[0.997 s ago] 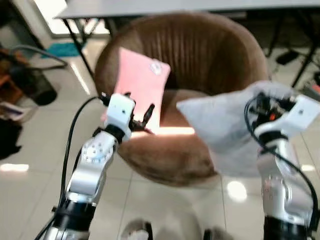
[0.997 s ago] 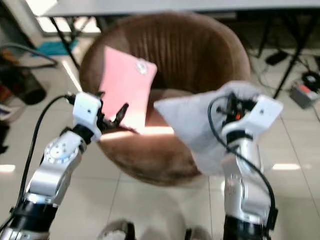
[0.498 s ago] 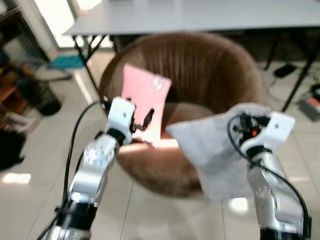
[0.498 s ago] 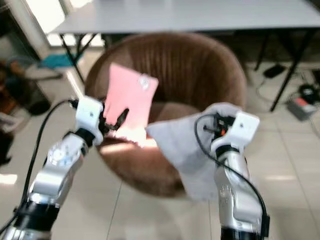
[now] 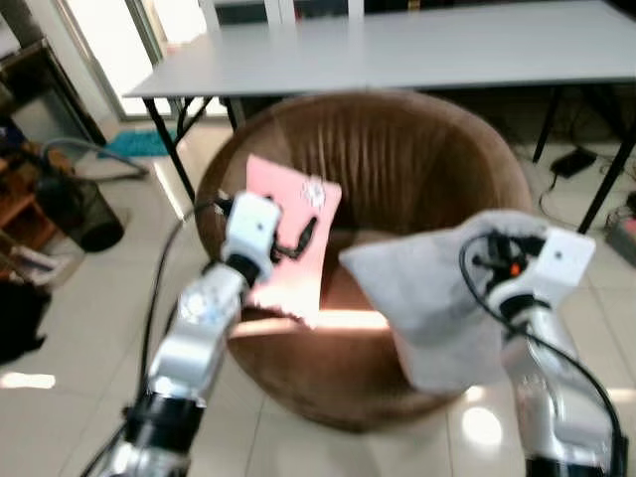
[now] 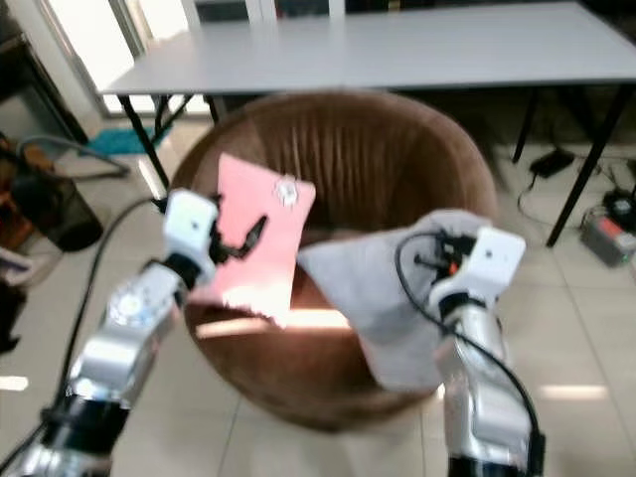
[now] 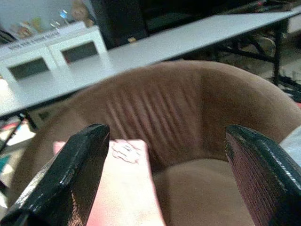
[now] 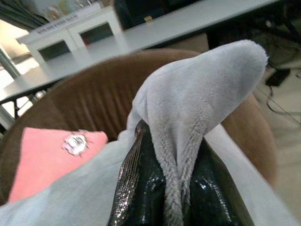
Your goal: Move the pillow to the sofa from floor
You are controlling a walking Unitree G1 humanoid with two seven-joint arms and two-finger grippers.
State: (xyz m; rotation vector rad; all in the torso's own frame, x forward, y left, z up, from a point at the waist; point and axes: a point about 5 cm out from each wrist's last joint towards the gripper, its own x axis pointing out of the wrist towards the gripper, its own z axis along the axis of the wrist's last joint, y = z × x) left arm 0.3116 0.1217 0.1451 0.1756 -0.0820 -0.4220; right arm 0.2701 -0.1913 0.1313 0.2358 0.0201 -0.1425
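A grey pillow (image 5: 427, 298) hangs from my right gripper (image 5: 499, 255), which is shut on its top corner (image 8: 207, 80). The pillow is in the air over the right front part of a round brown armchair (image 5: 397, 149). A pink pillow (image 5: 298, 288) with a small white print leans upright in the chair's left side. My left gripper (image 5: 296, 237) is open just in front of the pink pillow, holding nothing; its two black fingers (image 7: 70, 179) stand wide apart toward the chair's back.
A long grey table (image 5: 397, 45) stands right behind the chair, its black legs (image 5: 174, 149) at both sides. A dark bin (image 5: 79, 204) and clutter sit at left. Cables and a box (image 6: 606, 234) lie on the tiled floor at right.
The camera has come closer and tipped up, showing more of the table. Both arms have reached further over the chair. The grey pillow stays in my right gripper.
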